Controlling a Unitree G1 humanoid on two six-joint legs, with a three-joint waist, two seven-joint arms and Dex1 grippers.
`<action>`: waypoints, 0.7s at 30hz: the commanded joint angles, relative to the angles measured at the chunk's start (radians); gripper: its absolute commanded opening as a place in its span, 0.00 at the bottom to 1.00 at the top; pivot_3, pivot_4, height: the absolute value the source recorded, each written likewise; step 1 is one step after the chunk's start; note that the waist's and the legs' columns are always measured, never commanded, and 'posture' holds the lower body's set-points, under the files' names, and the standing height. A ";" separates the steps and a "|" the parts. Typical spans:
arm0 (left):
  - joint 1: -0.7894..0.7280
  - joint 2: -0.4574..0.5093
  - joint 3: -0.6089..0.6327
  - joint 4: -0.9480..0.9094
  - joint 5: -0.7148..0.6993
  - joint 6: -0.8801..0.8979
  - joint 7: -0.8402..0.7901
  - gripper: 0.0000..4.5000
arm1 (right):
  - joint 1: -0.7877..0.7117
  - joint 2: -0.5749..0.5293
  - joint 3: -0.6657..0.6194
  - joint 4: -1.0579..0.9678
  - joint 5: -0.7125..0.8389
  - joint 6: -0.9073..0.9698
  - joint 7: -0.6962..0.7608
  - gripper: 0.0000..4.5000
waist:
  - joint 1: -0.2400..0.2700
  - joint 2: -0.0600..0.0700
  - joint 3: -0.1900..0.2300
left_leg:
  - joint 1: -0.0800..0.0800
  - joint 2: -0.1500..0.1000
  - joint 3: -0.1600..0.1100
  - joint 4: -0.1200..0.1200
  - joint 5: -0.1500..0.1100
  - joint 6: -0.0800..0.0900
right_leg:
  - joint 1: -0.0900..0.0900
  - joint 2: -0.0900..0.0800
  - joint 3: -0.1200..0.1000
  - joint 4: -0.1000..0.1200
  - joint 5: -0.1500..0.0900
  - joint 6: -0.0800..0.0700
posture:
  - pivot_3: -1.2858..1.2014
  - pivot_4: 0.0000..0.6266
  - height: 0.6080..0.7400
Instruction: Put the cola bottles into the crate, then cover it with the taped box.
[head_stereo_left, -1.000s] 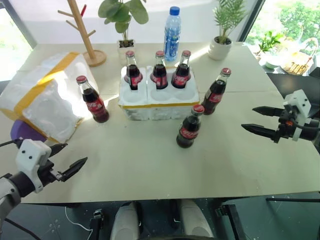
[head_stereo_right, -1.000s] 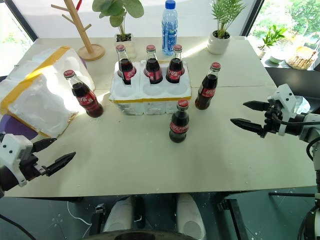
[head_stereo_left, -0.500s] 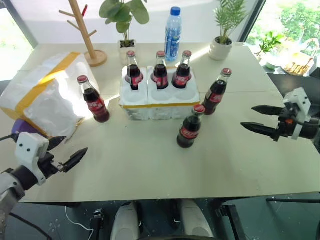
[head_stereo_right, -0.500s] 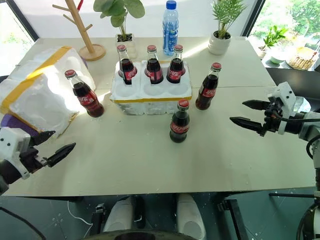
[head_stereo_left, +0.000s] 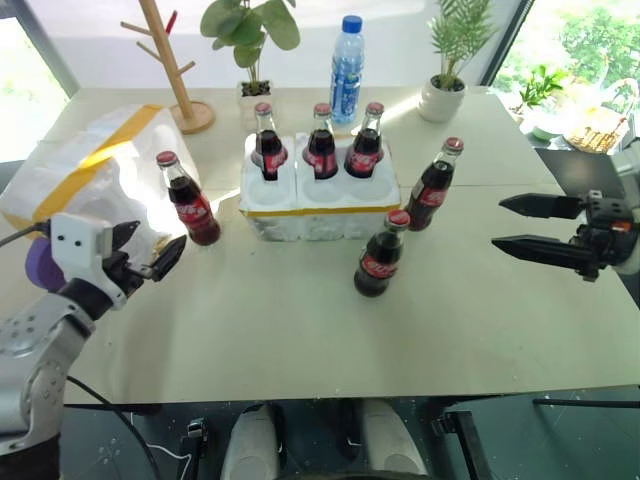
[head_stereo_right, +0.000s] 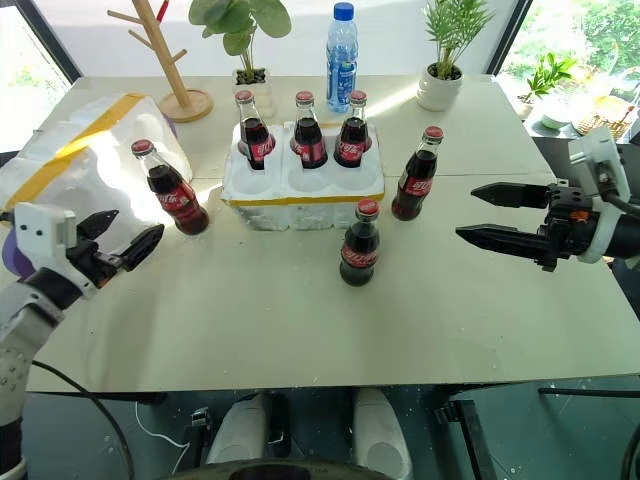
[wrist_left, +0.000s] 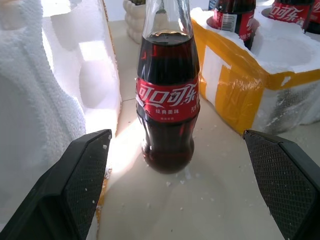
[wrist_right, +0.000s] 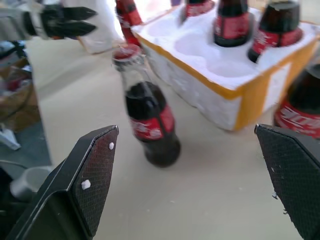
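Your crate (head_stereo_left: 318, 190) sits mid-table, one yellow band around its side. Its back row of wells is full: three cola bottles stand upright there, at left (head_stereo_left: 264, 140), middle (head_stereo_left: 321, 140) and right (head_stereo_left: 364, 139). The front row of wells is empty.

Three more cola bottles stand loose on the table (head_stereo_left: 300, 330). One (head_stereo_left: 187, 199) is off the crate's left side, just beside the taped box (head_stereo_left: 85, 190). One (head_stereo_left: 434, 184) is close to the crate's right end. One (head_stereo_left: 380, 253) stands in front of the crate's right half.

The taped box lies at the table's left edge, its yellow band running across the top and its hollow side turned toward the bottles.

Your left gripper (head_stereo_left: 148, 248) is held low in front of the taped box, fingers spread and empty, aimed at the left loose bottle. In the left wrist view that bottle (wrist_left: 167, 105) stands centred between the two finger pads, clear of both.

Your right gripper (head_stereo_right: 500, 213) hangs over the table's right side, fingers wide apart and holding nothing, pointing toward the bottles, well apart from them. The right wrist view has the front loose bottle (wrist_right: 147, 117) between its fingers, untouched, with the crate (wrist_right: 225, 75) behind it.

A blue-capped water bottle (head_stereo_left: 344, 69), two potted plants (head_stereo_left: 247, 50) (head_stereo_left: 447, 60) and a wooden stand (head_stereo_left: 172, 70) line the far edge.
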 joint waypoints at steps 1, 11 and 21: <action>-0.064 -0.003 -0.038 0.035 0.037 -0.019 0.026 0.98 | -0.035 -0.026 -0.079 -0.061 0.118 0.069 -0.011 1.00 | 0.000 0.000 0.000 | 0.000 0.000 0.000 0.000 0.000 0.000 | 0.000 0.000 0.000 0.000 0.000 0.000 | 0.52 0.24 1.00; -0.233 -0.055 -0.152 0.230 0.134 -0.093 0.037 0.98 | -0.022 -0.007 -0.113 -0.129 0.190 0.095 -0.067 1.00 | 0.001 0.000 0.000 | 0.000 0.000 -0.001 0.000 0.000 0.000 | 0.001 0.000 -0.001 0.000 0.000 0.001 | 0.52 0.24 1.00; -0.403 -0.105 -0.221 0.452 0.216 -0.175 0.039 0.98 | -0.011 -0.007 -0.106 -0.154 0.219 0.084 -0.091 1.00 | 0.002 0.000 0.000 | 0.000 -0.001 -0.001 0.001 0.000 0.000 | 0.002 0.000 -0.001 0.000 0.002 0.003 | 0.52 0.24 1.00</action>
